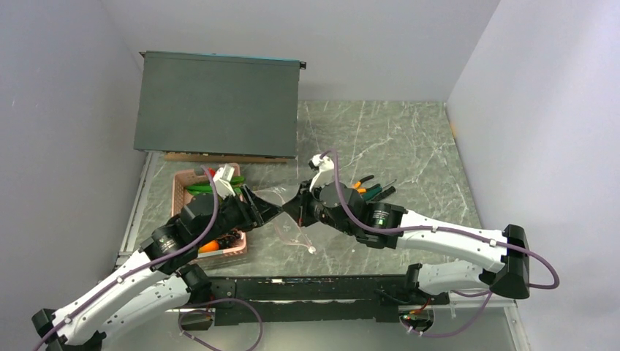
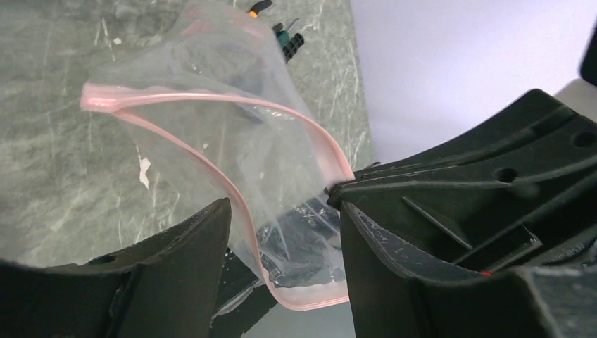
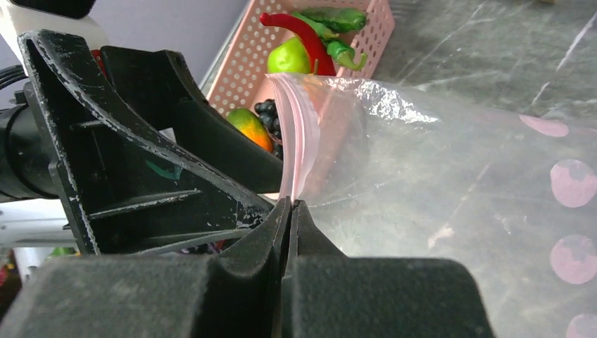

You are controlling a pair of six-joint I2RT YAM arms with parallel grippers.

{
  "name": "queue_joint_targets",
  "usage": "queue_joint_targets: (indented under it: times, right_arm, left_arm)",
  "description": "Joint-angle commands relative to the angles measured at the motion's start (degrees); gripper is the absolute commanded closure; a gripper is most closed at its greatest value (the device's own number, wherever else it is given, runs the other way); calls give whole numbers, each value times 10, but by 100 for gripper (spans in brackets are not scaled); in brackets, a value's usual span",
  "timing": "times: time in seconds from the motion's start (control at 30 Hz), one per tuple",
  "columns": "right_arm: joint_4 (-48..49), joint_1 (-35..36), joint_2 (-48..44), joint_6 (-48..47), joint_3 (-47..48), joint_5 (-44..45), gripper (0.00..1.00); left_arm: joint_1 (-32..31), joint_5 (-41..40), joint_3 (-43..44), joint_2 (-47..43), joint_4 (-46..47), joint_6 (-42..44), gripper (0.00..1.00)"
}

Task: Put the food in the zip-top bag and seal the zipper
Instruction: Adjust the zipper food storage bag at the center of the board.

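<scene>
The clear zip-top bag (image 1: 291, 218) hangs between my two grippers above the table, its mouth gaping. My right gripper (image 3: 288, 204) is shut on the pink zipper (image 3: 299, 134) partway along one side of the mouth. My left gripper (image 2: 281, 201) is open, and the other side of the zipper (image 2: 176, 91) lies in the gap between its fingers. The food lies in the pink basket (image 3: 243, 63): a red chili (image 3: 299, 32), a green apple (image 3: 288, 58), long green pods (image 3: 334, 17), a green-orange mango (image 3: 250, 127) and dark grapes (image 3: 267, 111). I see no food inside the bag (image 2: 211, 134).
The pink basket (image 1: 183, 183) sits left of the bag, under my left arm. Orange- and green-handled pliers (image 1: 369, 189) lie to the right behind my right gripper (image 1: 300, 207). A dark flat box (image 1: 219, 102) stands at the back left. Walls close in on both sides.
</scene>
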Motion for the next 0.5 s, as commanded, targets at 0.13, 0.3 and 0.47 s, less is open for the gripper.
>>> queue_joint_targets:
  times: [0.13, 0.3, 0.47]
  right_arm:
    - [29, 24, -17, -31, 21, 81, 100]
    - [28, 30, -12, -36, 25, 95, 100]
    - [23, 35, 7, -39, 34, 94, 100]
  left_arm:
    - [-64, -112, 26, -17, -80, -27, 33]
    - [-66, -95, 9, -16, -79, -16, 29]
    - [-66, -115, 13, -20, -93, 5, 35]
